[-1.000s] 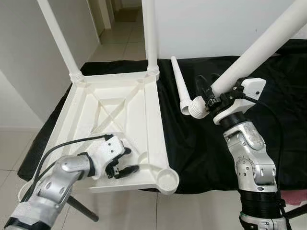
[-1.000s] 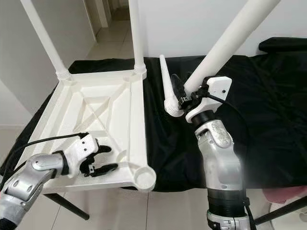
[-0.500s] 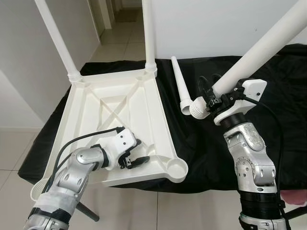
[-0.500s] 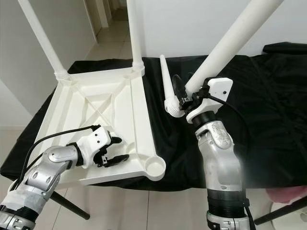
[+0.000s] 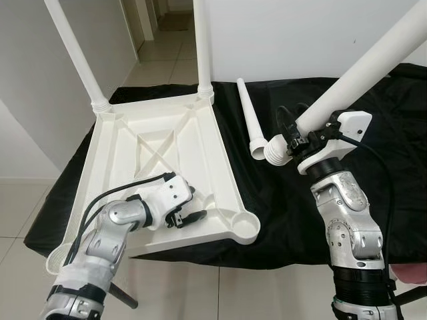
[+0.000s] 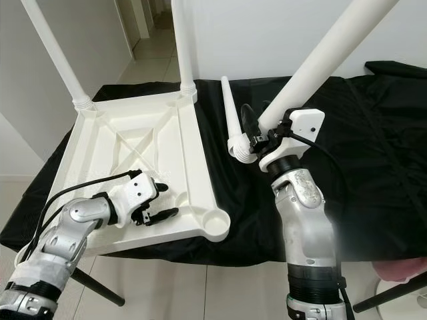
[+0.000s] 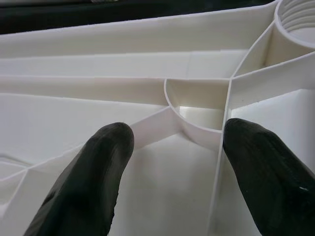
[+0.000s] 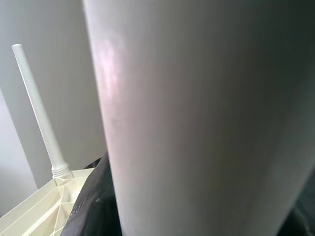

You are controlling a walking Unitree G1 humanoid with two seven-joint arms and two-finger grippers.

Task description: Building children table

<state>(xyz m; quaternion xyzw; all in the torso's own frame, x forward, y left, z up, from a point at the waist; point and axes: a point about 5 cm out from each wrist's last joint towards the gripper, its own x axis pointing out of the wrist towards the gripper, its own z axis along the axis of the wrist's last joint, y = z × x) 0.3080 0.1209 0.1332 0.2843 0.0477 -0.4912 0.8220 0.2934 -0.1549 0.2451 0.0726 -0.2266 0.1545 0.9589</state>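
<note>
Right tool (image 5: 291,138) clamps table leg (image 5: 360,70), threaded end toward empty corner socket (image 5: 244,225); left tool (image 5: 181,212) open beside the socket.

The upturned tabletop (image 5: 160,173) lay on the black cloth (image 5: 267,207), two legs (image 5: 202,47) rising at its far corners; right of it lay a loose leg (image 5: 248,117).

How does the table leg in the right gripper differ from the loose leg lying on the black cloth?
The held leg is gripped near its threaded end by the right gripper and slants up off the table; the loose leg lies flat on the black cloth, untouched. The held leg looks thicker, being nearer the camera. Both are white, tapered, and not yet screwed into the tabletop.
</note>
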